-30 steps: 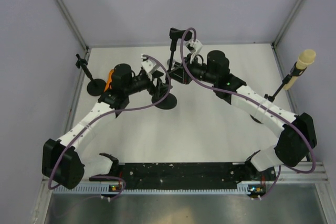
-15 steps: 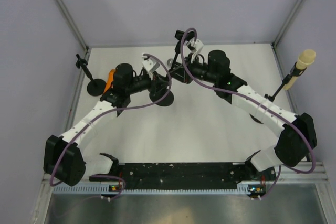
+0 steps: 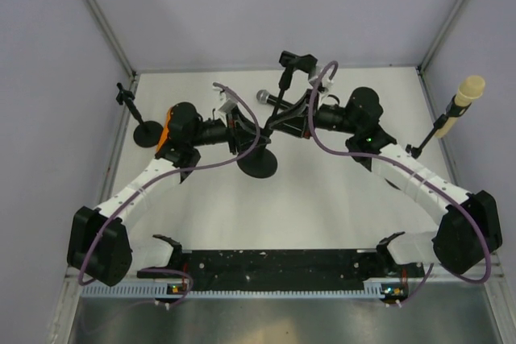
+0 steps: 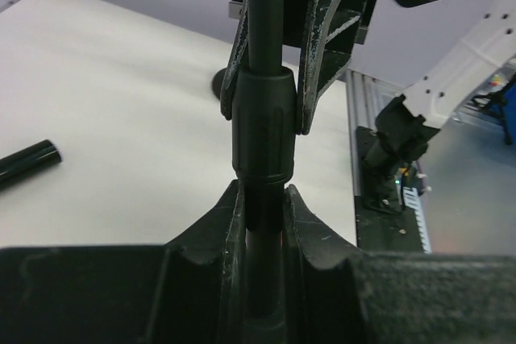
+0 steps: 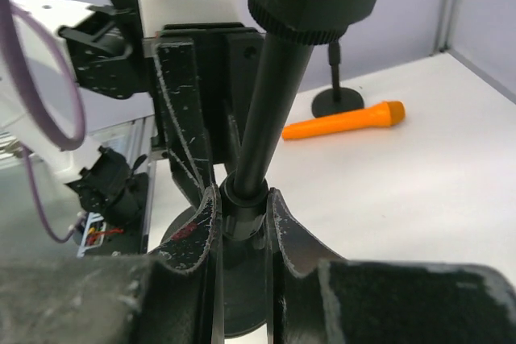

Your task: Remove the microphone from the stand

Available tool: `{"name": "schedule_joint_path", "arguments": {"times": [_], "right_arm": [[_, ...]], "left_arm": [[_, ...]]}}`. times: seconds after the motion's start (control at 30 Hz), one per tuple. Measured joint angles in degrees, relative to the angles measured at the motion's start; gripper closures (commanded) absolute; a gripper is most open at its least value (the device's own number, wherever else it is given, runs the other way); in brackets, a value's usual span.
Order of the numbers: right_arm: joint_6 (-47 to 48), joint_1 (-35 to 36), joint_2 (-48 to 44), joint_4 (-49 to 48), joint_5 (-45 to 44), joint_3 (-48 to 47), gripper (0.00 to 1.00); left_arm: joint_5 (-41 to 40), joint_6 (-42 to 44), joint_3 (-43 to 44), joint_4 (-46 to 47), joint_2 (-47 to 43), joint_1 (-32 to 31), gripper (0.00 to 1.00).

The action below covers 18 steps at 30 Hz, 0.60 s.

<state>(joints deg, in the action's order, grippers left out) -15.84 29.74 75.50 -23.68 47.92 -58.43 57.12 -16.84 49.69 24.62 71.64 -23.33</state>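
Observation:
A black stand [image 3: 274,114] with a round base [image 3: 258,165] leans right in the middle, and its top clip [image 3: 297,62] looks empty. My left gripper [image 3: 242,128] [image 4: 262,192] is shut on the stand's pole [image 4: 262,223] just below a collar [image 4: 262,130]. My right gripper [image 3: 292,118] [image 5: 242,199] is shut on the same pole [image 5: 270,102] from the other side. A black microphone with a grey head [image 3: 264,97] lies on the table behind the stand. Its handle end [image 4: 26,163] shows in the left wrist view.
An orange microphone [image 3: 167,124] [image 5: 343,121] lies at the left beside a small empty stand [image 3: 145,130] [image 5: 337,101]. A beige microphone [image 3: 466,94] sits in a stand [image 3: 427,138] at the right wall. Walls enclose the table on three sides.
My left gripper has shut on the pole. The stand's top has swung right and its base has shifted nearer. The right arm has moved right with it.

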Motion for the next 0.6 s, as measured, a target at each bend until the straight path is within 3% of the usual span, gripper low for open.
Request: {"name": "schedule_joint_path", "arguments": {"times": [0.1, 0.27, 0.37, 0.6], "right_arm": [[-1.4, -0.6, -0.4, -4.7, 4.5, 1.2, 0.98], [-3.3, -0.7, -0.5, -8.5, 8.4, 1.6, 0.62], [-1.4, -1.3, -0.9, -8.2, 8.3, 1.5, 0.50], [4.5, -4.8, -2.0, -6.9, 3.2, 1.6, 0.43]], "left_arm": [[3.1, -4.4, -1.0, 4.7, -0.2, 0.0, 1.00], [5.2, -8.6, -2.4, 8.9, -1.6, 0.1, 1.00], [6.6, -10.9, -3.8, 9.6, -2.8, 0.7, 1.00], [10.3, -15.6, -4.9, 14.7, -4.4, 1.3, 1.00]]}}
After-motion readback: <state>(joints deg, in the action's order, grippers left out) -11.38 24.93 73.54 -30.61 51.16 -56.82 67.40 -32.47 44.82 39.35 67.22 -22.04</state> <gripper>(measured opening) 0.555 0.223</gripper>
